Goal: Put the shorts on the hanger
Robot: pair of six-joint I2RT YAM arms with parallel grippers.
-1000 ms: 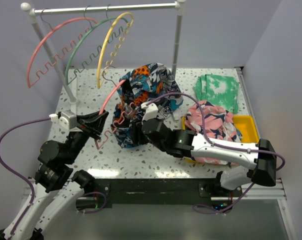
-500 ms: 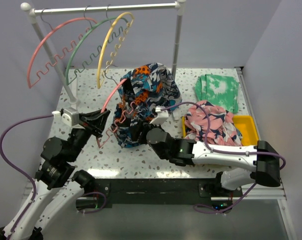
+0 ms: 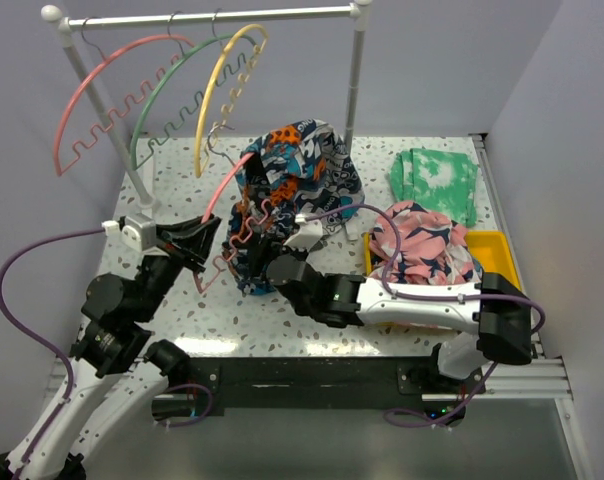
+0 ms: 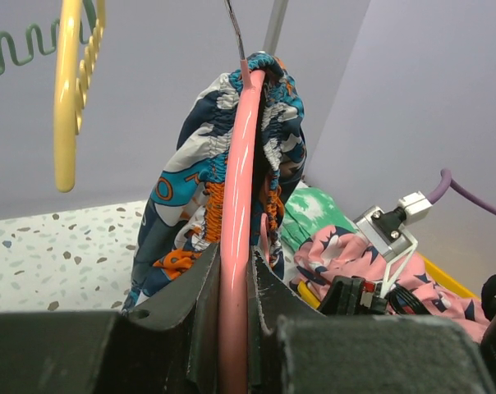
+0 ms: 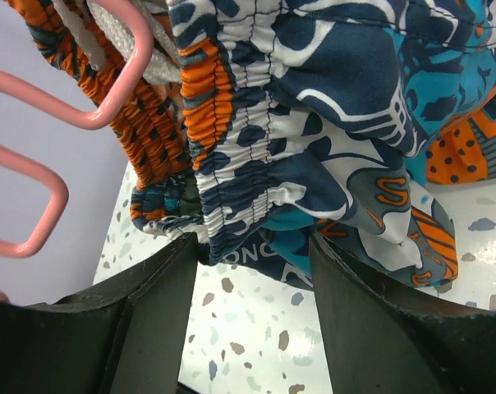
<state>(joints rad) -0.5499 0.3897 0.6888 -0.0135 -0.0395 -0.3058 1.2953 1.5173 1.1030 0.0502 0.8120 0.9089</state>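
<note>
The shorts, printed in blue, orange and white, hang bunched over the far end of a coral-pink hanger. My left gripper is shut on the hanger's arch and holds it tilted up off the table, with the shorts draped on its top. My right gripper is open just under the shorts' lower edge. In the right wrist view the elastic waistband hangs above the gap between my fingers, and the hanger's zigzag bar is at the left.
A rail at the back holds a second pink hanger, a green hanger and a yellow hanger. A rack post stands behind the shorts. A pink floral garment lies on a yellow tray. A green tie-dye cloth lies at the back right.
My right arm has shifted left and lower along the shorts, its gripper now under their hem. The shorts have bunched a little higher on the hanger. The left arm has hardly moved.
</note>
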